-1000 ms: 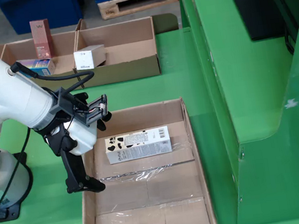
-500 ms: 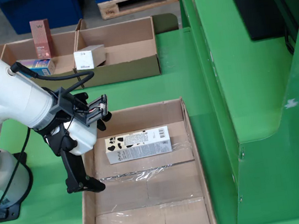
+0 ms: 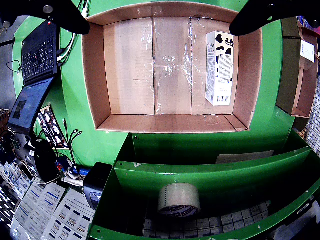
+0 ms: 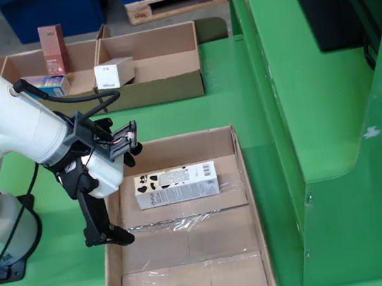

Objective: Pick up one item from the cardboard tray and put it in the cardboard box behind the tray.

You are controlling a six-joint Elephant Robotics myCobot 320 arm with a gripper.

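The gripper (image 4: 106, 197) hangs over the left rim of the cardboard box (image 4: 252, 198) in the fixed view, its black fingers (image 4: 96, 217) spread wide apart and holding nothing. In the gripper-mounted view the two fingertips (image 3: 260, 17) show as dark shapes at the top corners, far apart.

The cow-patterned carton (image 4: 176, 185) lies flat on the box floor, just to the right of the gripper in the fixed view, apart from the fingers. In the gripper-mounted view the same carton (image 3: 220, 68) lies near the right wall of the box.

The fixed view shows the cardboard tray (image 4: 162, 90) well beyond the box, holding a white box (image 4: 114, 72), a small blue box (image 4: 46, 83) and an upright red box (image 4: 54, 48). Only the gripper-mounted view shows a tape roll (image 3: 179, 200) on a green shelf and a laptop (image 3: 32, 75) at the left.
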